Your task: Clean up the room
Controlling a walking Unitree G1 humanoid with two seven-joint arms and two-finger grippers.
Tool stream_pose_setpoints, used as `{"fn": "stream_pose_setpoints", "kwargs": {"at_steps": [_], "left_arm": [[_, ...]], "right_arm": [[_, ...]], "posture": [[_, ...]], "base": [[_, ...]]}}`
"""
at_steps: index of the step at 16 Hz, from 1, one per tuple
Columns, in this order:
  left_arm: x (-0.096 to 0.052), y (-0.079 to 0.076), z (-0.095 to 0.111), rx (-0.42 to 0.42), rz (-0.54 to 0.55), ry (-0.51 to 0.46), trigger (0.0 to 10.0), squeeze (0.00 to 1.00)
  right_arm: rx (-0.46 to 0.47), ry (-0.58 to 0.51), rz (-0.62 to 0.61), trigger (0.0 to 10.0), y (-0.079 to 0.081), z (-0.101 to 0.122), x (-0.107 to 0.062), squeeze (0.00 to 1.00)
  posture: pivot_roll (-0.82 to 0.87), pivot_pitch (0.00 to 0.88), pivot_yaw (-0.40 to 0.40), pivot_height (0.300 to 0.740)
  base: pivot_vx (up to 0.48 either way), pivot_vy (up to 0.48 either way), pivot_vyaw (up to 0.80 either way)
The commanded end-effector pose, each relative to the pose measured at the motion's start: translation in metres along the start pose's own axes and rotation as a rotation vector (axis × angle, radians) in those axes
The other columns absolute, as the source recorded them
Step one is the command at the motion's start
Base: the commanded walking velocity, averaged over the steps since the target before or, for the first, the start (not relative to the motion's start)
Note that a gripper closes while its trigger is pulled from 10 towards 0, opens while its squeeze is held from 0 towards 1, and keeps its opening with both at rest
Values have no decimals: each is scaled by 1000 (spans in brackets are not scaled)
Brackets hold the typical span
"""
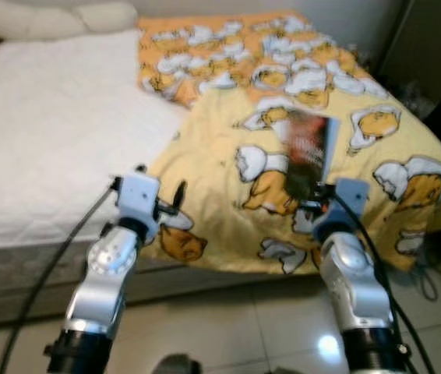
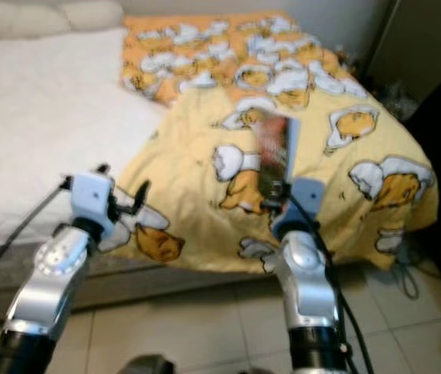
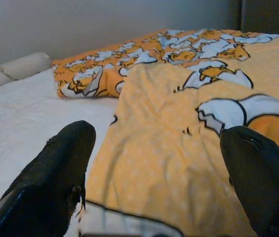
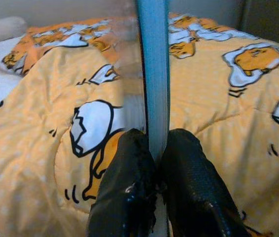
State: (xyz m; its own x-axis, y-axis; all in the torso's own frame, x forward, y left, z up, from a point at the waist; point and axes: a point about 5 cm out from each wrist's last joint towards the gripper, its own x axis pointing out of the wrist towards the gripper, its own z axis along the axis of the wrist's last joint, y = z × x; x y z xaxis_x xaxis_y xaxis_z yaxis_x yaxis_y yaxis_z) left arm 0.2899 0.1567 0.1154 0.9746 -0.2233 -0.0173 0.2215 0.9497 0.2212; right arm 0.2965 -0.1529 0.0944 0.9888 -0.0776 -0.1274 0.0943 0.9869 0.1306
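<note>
Right claw [image 4: 156, 148] is clenched on a thin book [image 1: 308, 152], lifted edge-on above the yellow duvet [image 1: 228, 167] on the bed [image 1: 49, 132] — likely to carry it off. Left claw [image 3: 154, 163] hovers spread wide — free.

The book [image 1: 308, 156] is a motion-blurred smear in both eye views, so no title or cover art can be read. In the right wrist view its bluish page edges are seen edge-on beside a blurred strip of cover, top cut off by the frame. Right gripper [image 4: 156, 153] fingertips show to the left of the blue housing in the eye views. Pillows [image 1: 57, 19] are cropped at the top edge.
</note>
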Motion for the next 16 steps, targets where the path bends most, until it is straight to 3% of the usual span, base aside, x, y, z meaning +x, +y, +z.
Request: {"fn": "stream_pose_setpoints", "kwargs": {"at_steps": [1,12,16], "left_arm": [[0,10,2,17,29,-4,10000,0],[0,13,2,7,45,-10,10000,0],[1,13,4,-22,66,-19,10000,0]], "right_arm": [[7,-69,9,10000,4,14,2,0],[-1,-87,40,10000,9,18,4,0],[11,-96,97,10000,16,21,5,0]], "posture": [[27,0,-3,740],[32,0,-1,740],[38,0,-2,740]], "base": [[0,435,0],[0,426,0],[0,0,0]]}}
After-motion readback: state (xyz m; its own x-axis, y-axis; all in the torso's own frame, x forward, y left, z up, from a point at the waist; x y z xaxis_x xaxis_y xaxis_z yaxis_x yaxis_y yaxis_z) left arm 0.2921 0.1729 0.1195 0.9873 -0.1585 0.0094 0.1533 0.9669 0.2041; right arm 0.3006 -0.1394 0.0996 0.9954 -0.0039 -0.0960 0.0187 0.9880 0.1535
